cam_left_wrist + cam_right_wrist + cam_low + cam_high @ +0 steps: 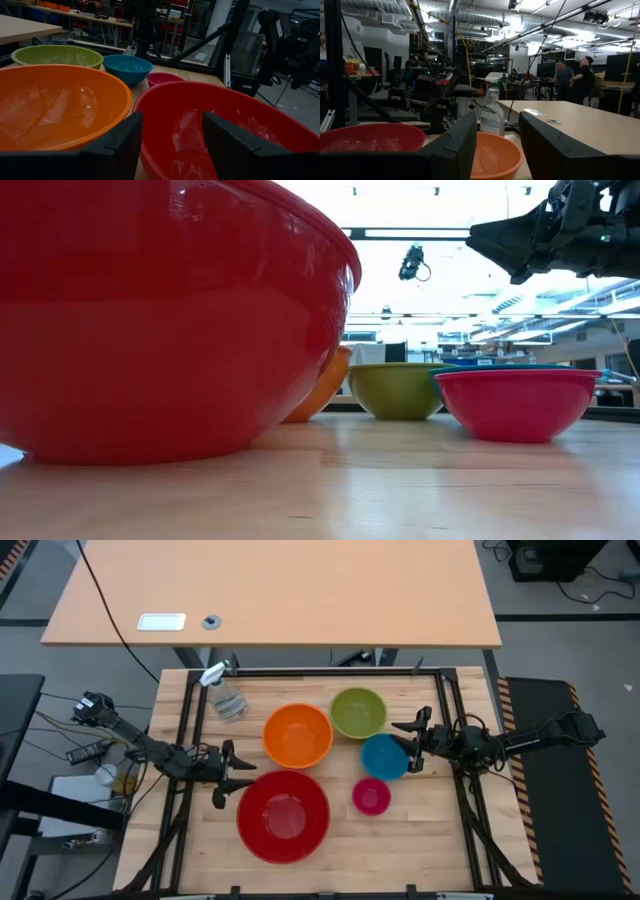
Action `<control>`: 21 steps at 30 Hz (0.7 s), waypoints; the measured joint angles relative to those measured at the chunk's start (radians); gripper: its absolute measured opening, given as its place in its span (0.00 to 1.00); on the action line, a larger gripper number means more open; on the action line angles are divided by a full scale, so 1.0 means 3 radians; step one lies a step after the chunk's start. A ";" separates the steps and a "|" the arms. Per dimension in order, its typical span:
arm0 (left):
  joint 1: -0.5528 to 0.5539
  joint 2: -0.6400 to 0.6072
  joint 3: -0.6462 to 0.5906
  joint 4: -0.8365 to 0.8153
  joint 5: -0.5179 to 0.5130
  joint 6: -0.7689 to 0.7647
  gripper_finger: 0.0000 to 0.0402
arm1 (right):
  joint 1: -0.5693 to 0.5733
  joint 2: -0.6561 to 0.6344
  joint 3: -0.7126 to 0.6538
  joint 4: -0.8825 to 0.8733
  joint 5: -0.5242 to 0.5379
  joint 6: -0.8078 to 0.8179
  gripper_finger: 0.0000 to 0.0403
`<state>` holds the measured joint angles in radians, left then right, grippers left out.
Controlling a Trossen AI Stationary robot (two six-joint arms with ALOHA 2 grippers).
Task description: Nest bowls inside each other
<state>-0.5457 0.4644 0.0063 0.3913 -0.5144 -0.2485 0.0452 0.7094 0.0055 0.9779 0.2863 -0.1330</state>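
Five bowls stand apart on their bases on the wooden table: the red bowl (284,815) near the front, the orange bowl (298,735) behind it, the olive green bowl (358,712) farther back, the blue bowl (384,756) and the small pink bowl (371,796) to the right. My left gripper (219,778) stands open at the red bowl's left, above the table; its wrist view looks over the red bowl (225,130) and orange bowl (55,107). My right gripper (413,743) stands open just right of the blue bowl, raised and touching nothing.
A clear spray bottle (226,695) with a white trigger stands at the table's back left. A black frame (320,671) rims the table. A larger desk (270,590) lies beyond. People stand far off in the room in the right wrist view.
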 joint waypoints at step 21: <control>0.0019 0.0000 0.0000 0.0139 0.0000 -0.0683 0.52 | 0.0001 0.0001 0.0001 0.0004 0.0000 0.0000 0.39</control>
<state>-0.5400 0.4644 0.0063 0.4332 -0.5144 -0.4534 0.0454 0.7097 0.0059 0.9791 0.2863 -0.1329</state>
